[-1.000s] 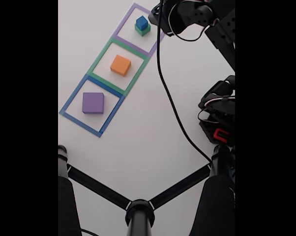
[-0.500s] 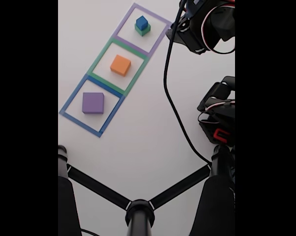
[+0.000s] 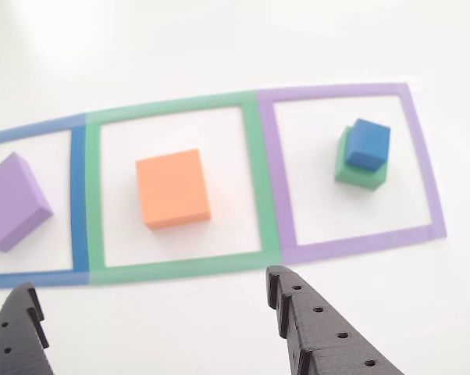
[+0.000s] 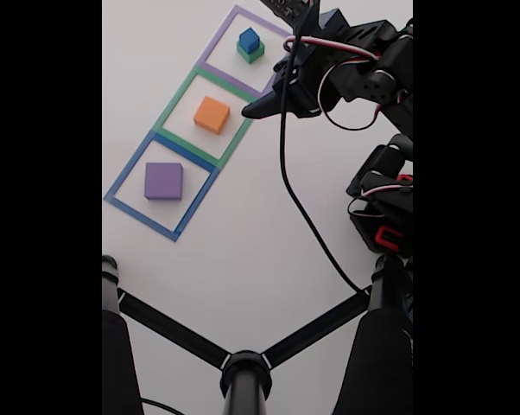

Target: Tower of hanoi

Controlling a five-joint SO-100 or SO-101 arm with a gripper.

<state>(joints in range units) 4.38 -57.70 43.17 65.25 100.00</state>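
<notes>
The tower of hanoi lies as three groups on a white table. The flat purple block point(image 3: 15, 201) point(image 4: 163, 181) sits in a blue tape square. In the green tape square rests the orange block point(image 3: 172, 188) point(image 4: 212, 114). The small blue cube point(image 3: 368, 144) point(image 4: 249, 40) is stacked on the green block point(image 3: 358, 170) point(image 4: 250, 54) inside the purple tape square. My gripper point(image 3: 151, 283) point(image 4: 262, 97) is open and holds nothing. It hovers just outside the green square's edge, near the orange block, and touches none of the blocks.
In the fixed view, the arm's base and motors point(image 4: 385, 207) stand at the right, with a black cable point(image 4: 299, 212) trailing across the table. A black stand with spread legs point(image 4: 245, 372) occupies the near edge. The three tape squares point(image 4: 165, 130) run diagonally.
The arm swung from the top right corner down and left, bringing the gripper beside the green square. The blocks have not moved.
</notes>
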